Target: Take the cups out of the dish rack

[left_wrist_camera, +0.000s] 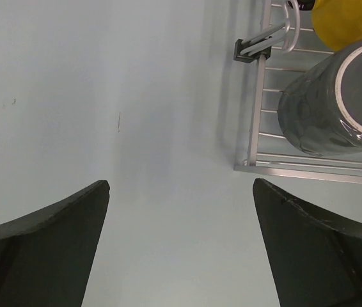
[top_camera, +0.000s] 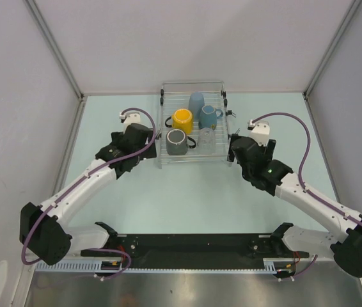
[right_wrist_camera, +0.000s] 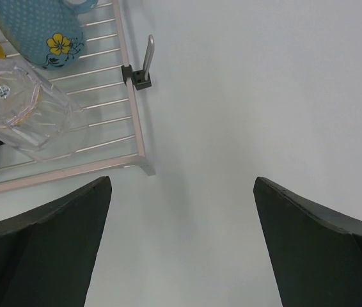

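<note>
Pale tabletop [top_camera: 181,204]: left tool [left_wrist_camera: 181,185] and right tool [right_wrist_camera: 182,180] gape empty; the clear glass tumbler [right_wrist_camera: 21,105], ahead-left of the right, may slip when pinched.

no readable text, labels or numbers anywhere

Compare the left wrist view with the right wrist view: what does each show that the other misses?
Only the left wrist: most of the dark grey mug. Only the right wrist: the clear glass tumbler and the blue mug with a yellow flower. Both: a corner of the dish rack, a sliver of the yellow mug, the pale table, and open jaws holding nothing.
</note>
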